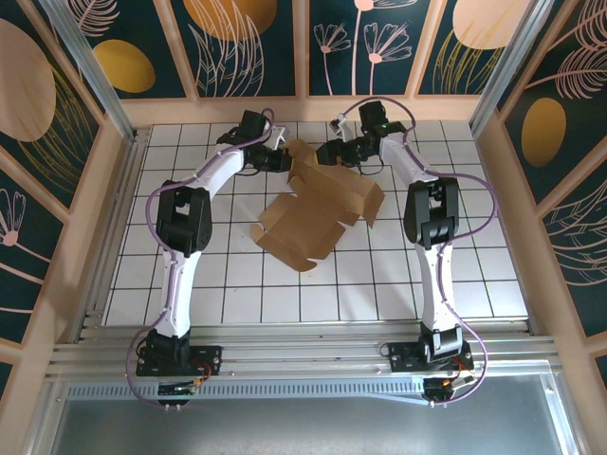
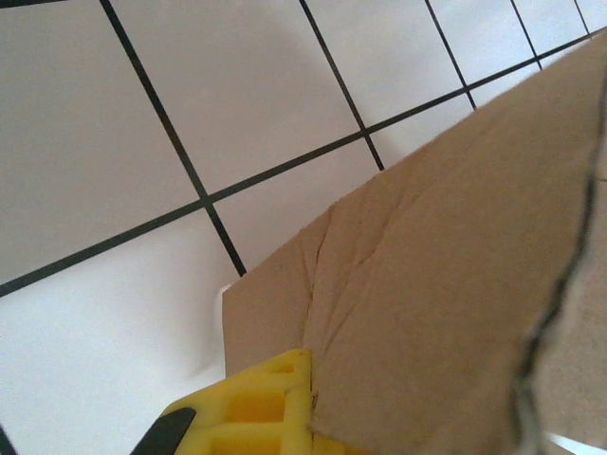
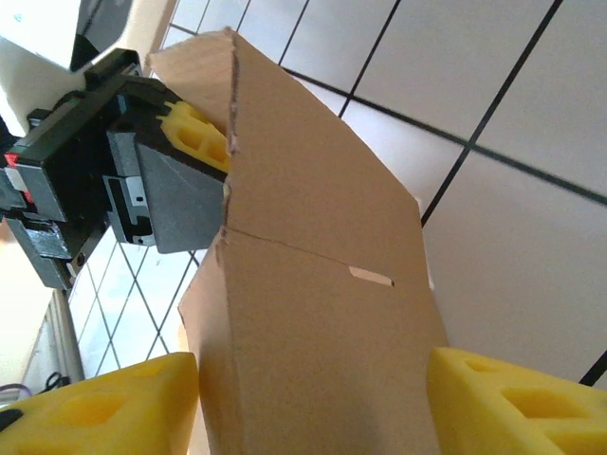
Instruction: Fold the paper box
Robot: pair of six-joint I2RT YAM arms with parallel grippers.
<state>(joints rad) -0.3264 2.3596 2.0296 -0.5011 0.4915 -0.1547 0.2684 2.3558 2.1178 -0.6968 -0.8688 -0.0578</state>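
The paper box (image 1: 313, 223) is a brown die-cut cardboard sheet, partly folded, lying mid-table with its far flaps raised. My left gripper (image 1: 285, 157) is shut on the far-left flap; in its wrist view one yellow finger (image 2: 256, 408) presses against the cardboard (image 2: 446, 284) and the other is hidden behind it. My right gripper (image 1: 328, 154) reaches in from the far right. Its yellow fingers stand apart on either side of an upright slotted panel (image 3: 313, 256), so the right gripper (image 3: 313, 398) is open around it. The left gripper's finger (image 3: 194, 133) shows behind that panel's top edge.
The white tiled table (image 1: 190, 284) has wooden walls (image 1: 95, 218) on the left, right and far sides. An aluminium rail (image 1: 303, 355) runs along the near edge by the arm bases. Both arms are crowded together at the far middle.
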